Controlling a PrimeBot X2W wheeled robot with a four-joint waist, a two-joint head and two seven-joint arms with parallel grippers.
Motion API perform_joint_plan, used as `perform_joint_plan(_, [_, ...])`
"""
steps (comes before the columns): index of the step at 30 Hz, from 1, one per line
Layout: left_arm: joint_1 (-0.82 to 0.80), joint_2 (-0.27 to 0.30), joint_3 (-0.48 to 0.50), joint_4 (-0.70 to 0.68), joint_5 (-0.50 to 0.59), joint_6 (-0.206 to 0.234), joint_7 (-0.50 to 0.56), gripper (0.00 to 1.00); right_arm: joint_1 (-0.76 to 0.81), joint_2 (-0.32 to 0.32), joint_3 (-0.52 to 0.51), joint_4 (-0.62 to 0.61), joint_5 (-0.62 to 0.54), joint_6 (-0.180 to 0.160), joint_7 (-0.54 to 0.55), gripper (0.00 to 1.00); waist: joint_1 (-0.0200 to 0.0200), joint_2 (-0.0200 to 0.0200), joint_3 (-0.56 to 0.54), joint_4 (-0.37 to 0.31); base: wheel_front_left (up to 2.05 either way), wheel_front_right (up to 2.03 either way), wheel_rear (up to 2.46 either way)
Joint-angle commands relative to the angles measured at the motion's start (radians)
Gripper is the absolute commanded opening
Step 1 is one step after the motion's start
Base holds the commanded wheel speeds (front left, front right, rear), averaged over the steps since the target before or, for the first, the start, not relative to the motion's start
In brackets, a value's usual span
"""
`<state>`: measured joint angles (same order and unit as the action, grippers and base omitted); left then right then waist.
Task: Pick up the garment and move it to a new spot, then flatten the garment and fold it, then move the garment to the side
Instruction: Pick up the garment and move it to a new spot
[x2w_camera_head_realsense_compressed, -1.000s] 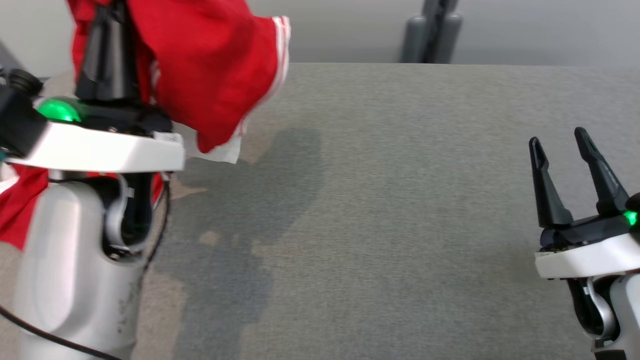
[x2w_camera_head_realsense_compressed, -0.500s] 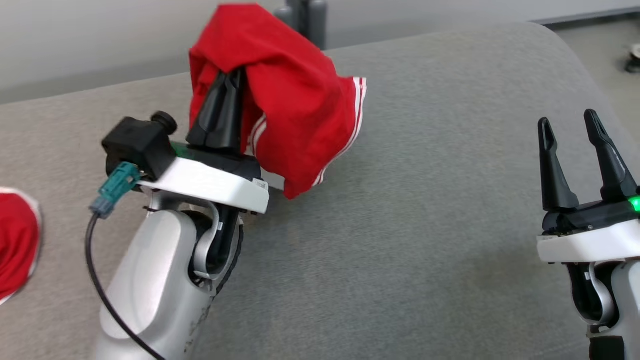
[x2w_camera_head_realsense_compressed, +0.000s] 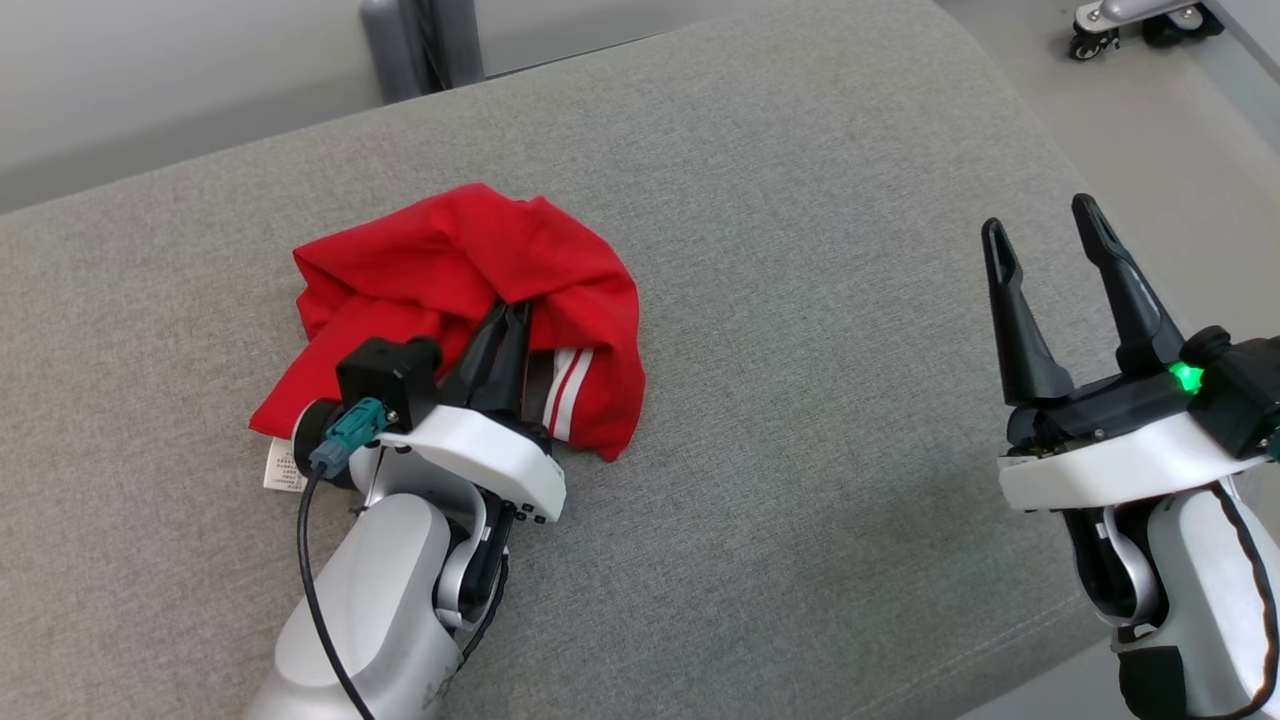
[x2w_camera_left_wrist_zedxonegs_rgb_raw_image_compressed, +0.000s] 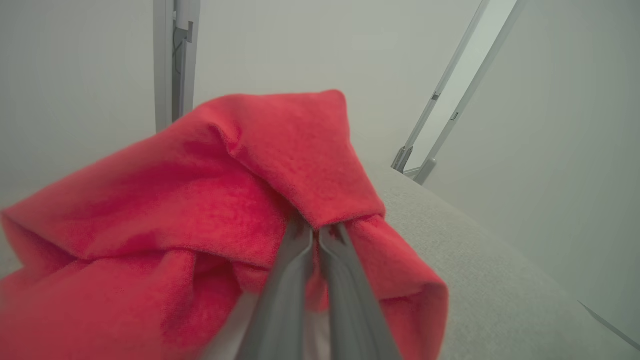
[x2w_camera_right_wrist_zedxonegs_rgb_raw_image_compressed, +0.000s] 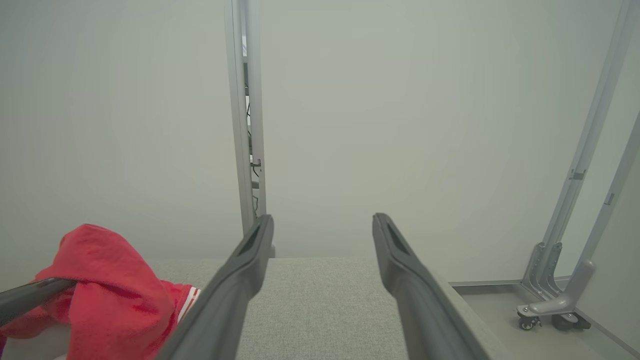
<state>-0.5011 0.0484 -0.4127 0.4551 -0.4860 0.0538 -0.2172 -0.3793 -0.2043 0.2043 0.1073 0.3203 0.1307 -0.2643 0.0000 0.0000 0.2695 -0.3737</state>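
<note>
The garment (x2w_camera_head_realsense_compressed: 440, 270) is a red piece with white stripes and a white tag, lying bunched on the grey table surface (x2w_camera_head_realsense_compressed: 800, 300). My left gripper (x2w_camera_head_realsense_compressed: 505, 318) is shut on a fold of it near the heap's middle, with cloth draped over the fingertips. From the left wrist camera the red garment (x2w_camera_left_wrist_zedxonegs_rgb_raw_image_compressed: 200, 200) wraps over my closed fingers (x2w_camera_left_wrist_zedxonegs_rgb_raw_image_compressed: 300, 280). My right gripper (x2w_camera_head_realsense_compressed: 1045, 235) hovers open and empty at the right side of the table, far from the cloth. The right wrist camera catches the garment (x2w_camera_right_wrist_zedxonegs_rgb_raw_image_compressed: 110, 285) at its lower left, beyond the open fingers (x2w_camera_right_wrist_zedxonegs_rgb_raw_image_compressed: 245, 270).
The grey padded table ends in a rounded corner at the far right. A dark post (x2w_camera_head_realsense_compressed: 420, 45) stands behind its far edge. A wheeled frame base (x2w_camera_head_realsense_compressed: 1130, 20) sits on the floor at the upper right.
The left gripper has come down from a raised position, and the garment now rests bunched on the table instead of hanging. The head camera has also shifted. The right gripper stays open.
</note>
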Motion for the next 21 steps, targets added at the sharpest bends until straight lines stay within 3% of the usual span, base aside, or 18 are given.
perform_joint_plan(1, [-0.002, 0.007, -0.007, 0.03, 0.0, -0.001, -0.014, 1.0, -0.003, 0.0, 0.005, 0.006, -0.004, 0.0, -0.001, 1.0, 0.0, 0.0, -0.008, -0.007, 0.0, 0.0, 0.0])
perform_joint_plan(9, [0.007, 0.016, 0.034, 0.062, -0.02, 0.007, -0.042, 1.0, -0.007, 0.008, 0.013, 0.026, -0.011, 0.0, -0.001, 1.0, 0.0, 0.0, -0.05, -0.018, 0.0, 0.0, 0.0])
perform_joint_plan(21, [0.096, 0.043, 0.208, -0.198, 0.053, 0.057, -0.048, 1.0, 0.019, -0.01, 0.015, 0.025, -0.018, 0.0, -0.001, 1.0, 0.0, 0.0, -0.09, 0.031, 0.0, 0.0, 0.0])
